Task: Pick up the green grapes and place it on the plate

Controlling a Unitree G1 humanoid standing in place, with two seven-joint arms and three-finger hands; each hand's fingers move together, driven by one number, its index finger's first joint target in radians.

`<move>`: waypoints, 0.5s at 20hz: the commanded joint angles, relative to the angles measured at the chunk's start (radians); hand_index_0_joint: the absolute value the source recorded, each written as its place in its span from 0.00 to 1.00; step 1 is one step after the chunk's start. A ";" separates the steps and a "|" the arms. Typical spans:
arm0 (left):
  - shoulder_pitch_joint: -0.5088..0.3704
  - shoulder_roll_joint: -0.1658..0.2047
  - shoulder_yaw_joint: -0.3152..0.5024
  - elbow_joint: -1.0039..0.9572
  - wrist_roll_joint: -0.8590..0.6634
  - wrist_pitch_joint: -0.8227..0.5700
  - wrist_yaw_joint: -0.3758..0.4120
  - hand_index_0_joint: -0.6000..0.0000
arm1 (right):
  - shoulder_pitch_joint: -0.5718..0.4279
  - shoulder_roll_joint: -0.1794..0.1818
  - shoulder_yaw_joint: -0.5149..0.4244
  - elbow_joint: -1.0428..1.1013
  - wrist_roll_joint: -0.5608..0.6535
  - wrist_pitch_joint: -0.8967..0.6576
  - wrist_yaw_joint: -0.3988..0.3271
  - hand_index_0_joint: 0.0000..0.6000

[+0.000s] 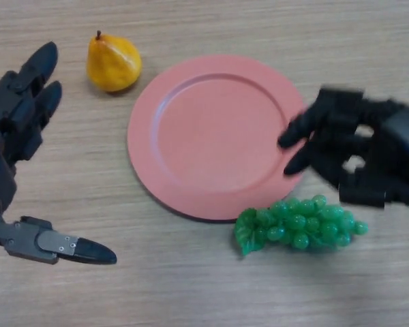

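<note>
Green grapes (300, 225): one bunch, laid flat on the wooden table (211, 293), long axis running left to right. The bunch is found just below the lower right rim of the plate (211, 136); its upper left end is close against that rim, though whether the two touch cannot be told. No part of the bunch is seen on the plate.

Plate: round, salmon pink, shallow, set near the middle of the table. Nothing is carried on it.

Right hand (347, 153): brought in from the right side, seen just above the right part of the bunch and over the right edge of the plate. The fingers are nearly closed and pointed left across the plate rim. Nothing is held. Contact with the grapes is not shown; the lower edge of the hand is seen just beside the top of the bunch.

Left hand (20, 109): seen at the left side, well apart from the grapes and the plate. The fingers are held straight, pointed up and away, and the thumb is stretched out low toward the right. Nothing is held.

Pear (112, 63): yellow, stem up, set on the table just beside the upper left rim of the plate, between that rim and the left hand.
</note>
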 commanded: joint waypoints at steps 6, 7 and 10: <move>-0.012 0.050 0.083 0.175 0.018 -0.305 -0.021 1.00 | 0.044 -0.022 -0.050 0.222 -0.436 -0.674 0.080 0.00; -0.005 0.046 0.070 0.186 0.031 -0.328 -0.013 1.00 | 0.041 -0.026 -0.051 0.250 -0.454 -0.706 0.076 0.00; 0.017 0.032 0.051 0.164 0.017 -0.272 0.007 1.00 | 0.030 -0.024 -0.047 0.348 -0.456 -0.718 0.065 0.00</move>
